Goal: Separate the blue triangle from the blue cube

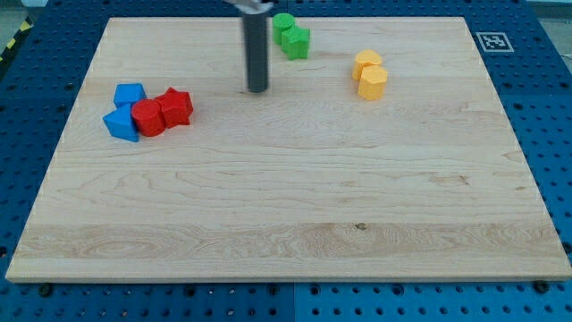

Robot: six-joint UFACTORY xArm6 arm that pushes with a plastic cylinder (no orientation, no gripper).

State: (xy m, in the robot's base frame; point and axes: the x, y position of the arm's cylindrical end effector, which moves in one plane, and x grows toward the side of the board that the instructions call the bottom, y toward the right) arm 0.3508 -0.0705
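Resting on the pale wooden desk, my tip of the straight dark rod stands far back, left of centre; the arm carries no fingers, so nothing opens or closes. Well to its left, near the desk's left edge, the blue cube sits just behind the blue triangle, the two touching or nearly so. A red cylinder-like block presses against the triangle's right side, with a red star block beside it. Two green blocks lie just right of the rod, farther back, and two yellow blocks farther right.
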